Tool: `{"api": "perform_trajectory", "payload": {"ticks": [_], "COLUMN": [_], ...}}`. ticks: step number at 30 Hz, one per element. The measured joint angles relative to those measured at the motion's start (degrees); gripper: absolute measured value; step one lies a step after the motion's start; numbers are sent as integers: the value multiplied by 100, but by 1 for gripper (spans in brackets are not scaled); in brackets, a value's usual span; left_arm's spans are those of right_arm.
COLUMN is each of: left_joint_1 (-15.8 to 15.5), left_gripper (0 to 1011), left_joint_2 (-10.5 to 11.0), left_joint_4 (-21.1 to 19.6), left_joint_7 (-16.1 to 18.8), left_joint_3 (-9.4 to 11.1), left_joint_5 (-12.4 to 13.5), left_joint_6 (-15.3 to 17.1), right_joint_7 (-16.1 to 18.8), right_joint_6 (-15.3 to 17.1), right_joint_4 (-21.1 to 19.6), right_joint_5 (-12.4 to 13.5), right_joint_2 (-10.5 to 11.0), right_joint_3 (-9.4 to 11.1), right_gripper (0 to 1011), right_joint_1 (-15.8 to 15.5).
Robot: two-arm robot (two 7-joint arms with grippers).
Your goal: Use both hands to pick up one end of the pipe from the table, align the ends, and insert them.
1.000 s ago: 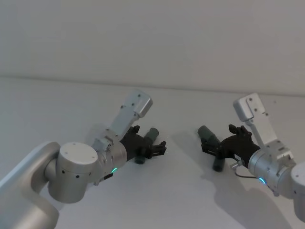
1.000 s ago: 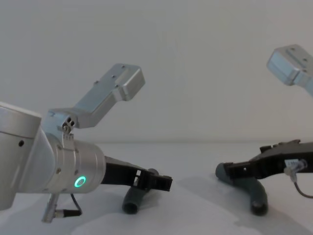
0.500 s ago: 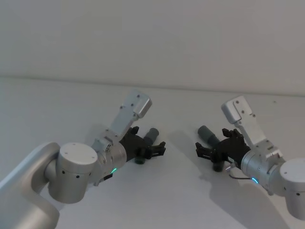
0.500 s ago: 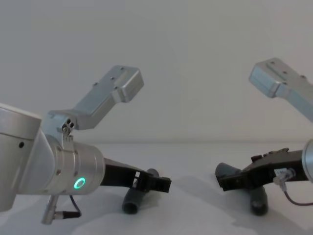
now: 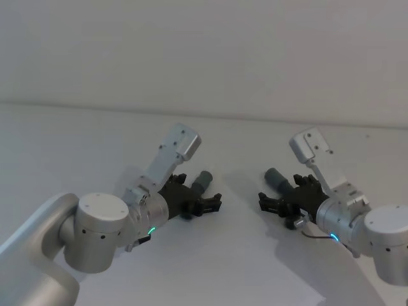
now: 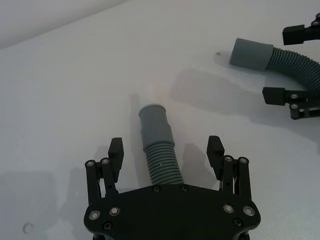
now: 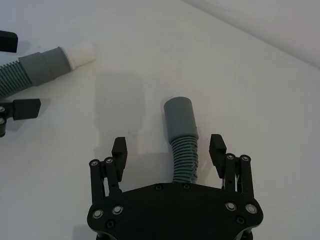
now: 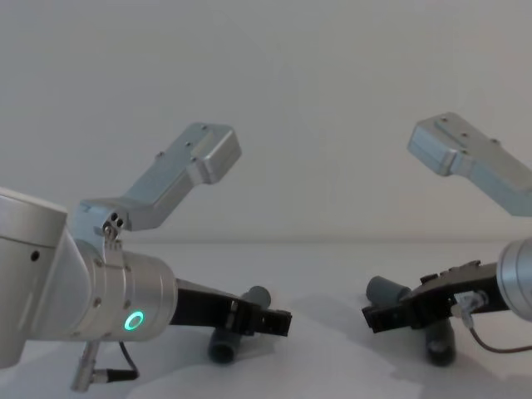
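Observation:
Two grey ribbed pipe pieces lie apart on the white table. The left pipe piece lies between the spread fingers of my left gripper, which is open and straddles it low over the table. From the right wrist view, this left piece ends in a whitish tip. The right pipe piece, with a smooth grey socket end, lies between the fingers of my open right gripper.
The table's far edge meets a plain pale wall. Each arm's silver wrist camera bracket sticks up above its gripper. Bare table lies between the two pipe pieces and in front of them.
My right arm has swung leftward and lower, sliding its open gripper further along the right pipe piece. The left gripper has shifted only slightly. Both pipe pieces lie where they were.

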Motion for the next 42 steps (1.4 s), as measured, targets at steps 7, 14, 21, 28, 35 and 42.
{"api": "perform_trajectory", "payload": {"ticks": [7, 14, 21, 28, 35, 42], "left_joint_1": [-21, -49, -44, -38, -35, -32], "left_gripper": [1001, 1001, 1001, 967, 782, 564], "left_joint_2": [-1, -3, -18, -27, -31, -34], "left_joint_4": [34, 42, 39, 33, 29, 25], "left_joint_7": [-83, -137, -141, -145, -145, -145], "left_joint_3": [15, 39, 31, 23, 20, 16], "left_joint_5": [0, 50, 83, 100, 112, 117], "left_joint_6": [31, 113, 150, 172, 184, 190], "right_joint_7": [63, 152, 207, 241, 272, 283], "right_joint_6": [215, 549, 749, 861, 931, 967], "right_joint_4": [109, 244, 365, 431, 469, 494], "right_joint_5": [39, 135, 194, 229, 256, 265], "right_joint_2": [-86, -203, -296, -350, -384, -402], "right_joint_3": [56, 135, 204, 241, 259, 268], "right_gripper": [1003, 1003, 1003, 1003, 897, 695], "right_joint_1": [102, 233, 331, 390, 421, 439]}}
